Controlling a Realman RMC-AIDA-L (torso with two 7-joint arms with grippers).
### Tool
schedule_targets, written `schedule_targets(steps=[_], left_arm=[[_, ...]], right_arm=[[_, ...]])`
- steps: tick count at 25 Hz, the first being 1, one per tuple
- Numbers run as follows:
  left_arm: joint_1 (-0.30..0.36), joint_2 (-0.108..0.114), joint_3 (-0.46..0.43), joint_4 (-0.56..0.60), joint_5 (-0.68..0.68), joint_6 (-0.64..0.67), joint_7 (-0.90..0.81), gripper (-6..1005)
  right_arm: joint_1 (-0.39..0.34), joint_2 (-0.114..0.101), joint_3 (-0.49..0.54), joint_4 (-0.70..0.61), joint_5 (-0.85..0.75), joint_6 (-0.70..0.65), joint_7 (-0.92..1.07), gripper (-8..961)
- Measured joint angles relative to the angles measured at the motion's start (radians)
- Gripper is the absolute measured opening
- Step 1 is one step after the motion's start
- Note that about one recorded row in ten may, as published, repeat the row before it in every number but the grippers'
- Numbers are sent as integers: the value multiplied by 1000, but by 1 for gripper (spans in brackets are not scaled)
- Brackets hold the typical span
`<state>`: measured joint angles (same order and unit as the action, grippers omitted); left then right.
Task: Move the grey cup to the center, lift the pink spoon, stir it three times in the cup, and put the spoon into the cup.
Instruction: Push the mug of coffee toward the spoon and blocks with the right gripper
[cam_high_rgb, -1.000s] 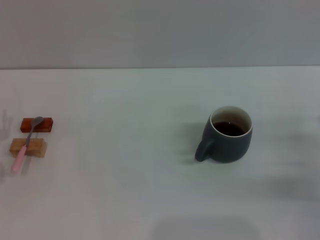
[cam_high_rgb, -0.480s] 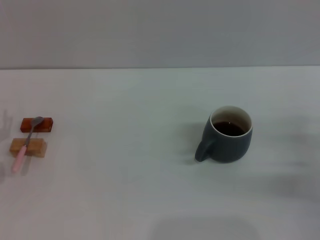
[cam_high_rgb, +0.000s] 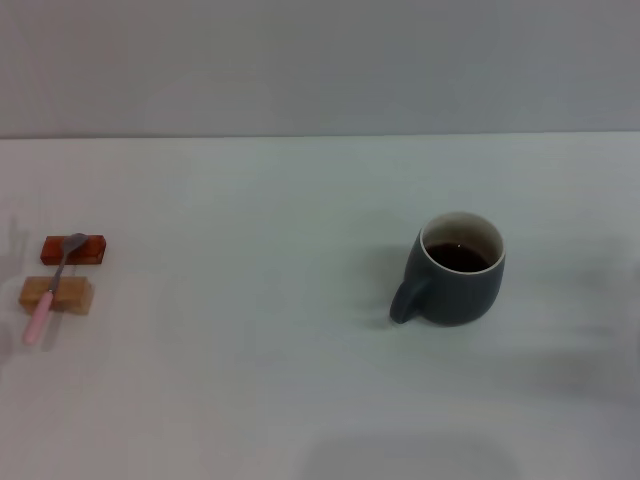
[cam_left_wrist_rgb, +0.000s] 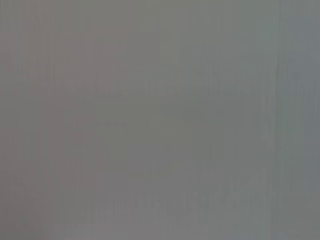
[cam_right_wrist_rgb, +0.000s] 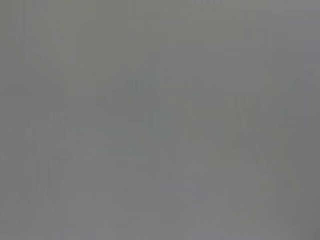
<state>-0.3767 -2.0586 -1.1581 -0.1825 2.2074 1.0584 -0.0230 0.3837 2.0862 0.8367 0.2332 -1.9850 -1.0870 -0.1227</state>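
**A:** What does the cup look like?

**B:** The grey cup (cam_high_rgb: 455, 270) is a squat, rounded mug, dark slate on the outside with a pale cream rim and lining. Its loop handle sticks out toward the robot's left and a little toward the near edge. It stands upright on the white table (cam_high_rgb: 250, 380), to the right of the middle.

**A:** Anything in it?

**B:** Dark brown liquid, sitting some way below the rim. Nothing else shows in the cup.

**A:** And the spoon?

**B:** The pink spoon (cam_high_rgb: 52, 288) is far off at the left edge of the table, well apart from the cup. It has a slim pale pink handle and a grey metal neck and bowl. It lies across two small blocks: the bowl rests on the reddish-brown block (cam_high_rgb: 74, 249) farther from the robot, and the neck crosses the tan block (cam_high_rgb: 56, 294) nearer to it. The pink end of the handle pokes past the tan block toward the near edge.

**A:** Where are the grippers?

**B:** Neither one shows from the head camera, and both wrist cameras give only a flat grey field. The left one is wide open and the right one narrow, but I can't tell whether either is holding anything.
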Motion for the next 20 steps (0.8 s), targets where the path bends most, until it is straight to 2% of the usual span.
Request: schedule_targets(steps=[5,20], left_arm=[[-1,-1,0,0,0,0,0,818],[3,-2,-1,0,0,0,0,818]], right_arm=[[0,-1,-24,0,0,2,0,11],[0,-2,-44,1,3,-4,0,-2]])
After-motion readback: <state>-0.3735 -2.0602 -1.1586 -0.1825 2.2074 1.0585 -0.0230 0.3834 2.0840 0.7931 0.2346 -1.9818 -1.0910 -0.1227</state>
